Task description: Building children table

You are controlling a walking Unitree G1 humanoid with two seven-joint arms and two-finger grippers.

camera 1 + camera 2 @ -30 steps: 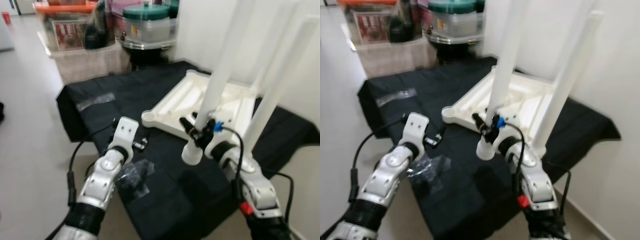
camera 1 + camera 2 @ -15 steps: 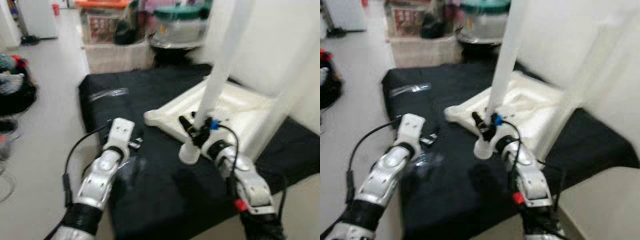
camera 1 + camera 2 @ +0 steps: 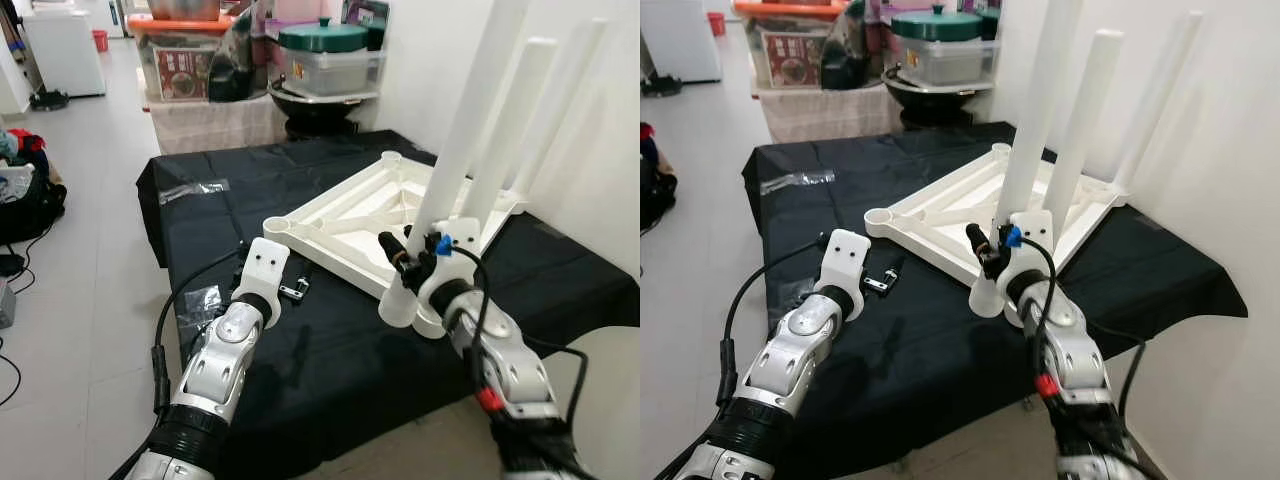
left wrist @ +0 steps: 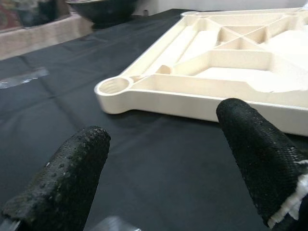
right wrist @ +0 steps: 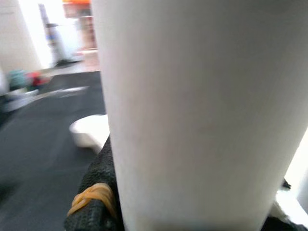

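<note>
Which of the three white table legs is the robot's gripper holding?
The nearest leg, clamped low down by the right gripper; the other two stand farther back on the upturned tabletop.

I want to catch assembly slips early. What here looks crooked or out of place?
The white leg in the right gripper stands about as upright as the two fitted legs, but its foot is at the tabletop's near corner, not yet in the corner socket.
</note>
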